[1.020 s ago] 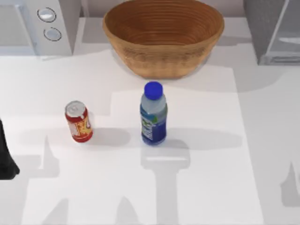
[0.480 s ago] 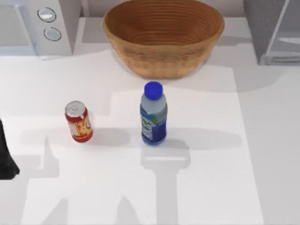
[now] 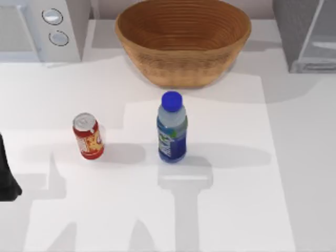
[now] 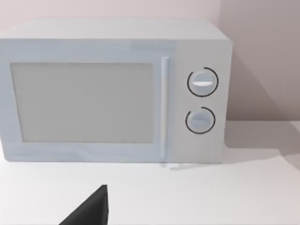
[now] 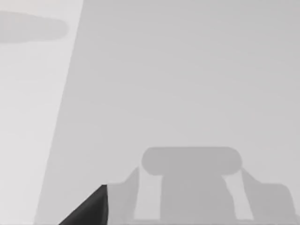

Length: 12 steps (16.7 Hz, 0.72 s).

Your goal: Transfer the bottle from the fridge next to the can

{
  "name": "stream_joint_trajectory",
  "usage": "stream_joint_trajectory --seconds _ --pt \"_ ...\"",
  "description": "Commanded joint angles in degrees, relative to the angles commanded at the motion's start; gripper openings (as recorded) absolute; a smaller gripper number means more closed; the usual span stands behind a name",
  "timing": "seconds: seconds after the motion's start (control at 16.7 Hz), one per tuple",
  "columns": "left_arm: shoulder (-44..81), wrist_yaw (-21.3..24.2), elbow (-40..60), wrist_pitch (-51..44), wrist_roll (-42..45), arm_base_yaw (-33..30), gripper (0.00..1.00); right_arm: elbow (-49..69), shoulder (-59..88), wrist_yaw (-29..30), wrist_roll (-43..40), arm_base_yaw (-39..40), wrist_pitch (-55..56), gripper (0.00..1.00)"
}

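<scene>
The bottle, clear with a blue cap and blue label, stands upright on the white table near its middle, in front of the basket. The can, red with a silver top, stands upright to its left, about a bottle's height away. The fridge, grey with a pale door panel, is at the back right corner. My left arm is parked at the table's left edge, well left of the can. A dark corner of my left gripper faces the microwave. A dark corner of my right gripper hangs over bare table.
A large wicker basket sits at the back centre, just behind the bottle. A white microwave with two round knobs stands at the back left. Shadows of the arms fall across the table's front.
</scene>
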Motion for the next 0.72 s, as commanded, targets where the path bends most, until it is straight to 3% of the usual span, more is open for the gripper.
stream_joint_trajectory --seconds 0.18,0.36,0.54,0.72 --pt "0.00 0.00 0.00 0.00 0.00 0.00 1.00 2.10 2.95 -2.73 -3.44 -3.47 0.89 1.00" --pt "0.00 0.00 0.00 0.00 0.00 0.00 1.00 6.71 11.24 -9.16 -12.34 -12.37 1.87 1.00" --pt "0.00 0.00 0.00 0.00 0.00 0.00 1.00 12.29 24.93 -17.62 -26.76 -25.97 2.71 1.00" --pt "0.00 0.00 0.00 0.00 0.00 0.00 1.00 18.08 43.27 -26.61 -46.56 -41.95 3.18 1.00"
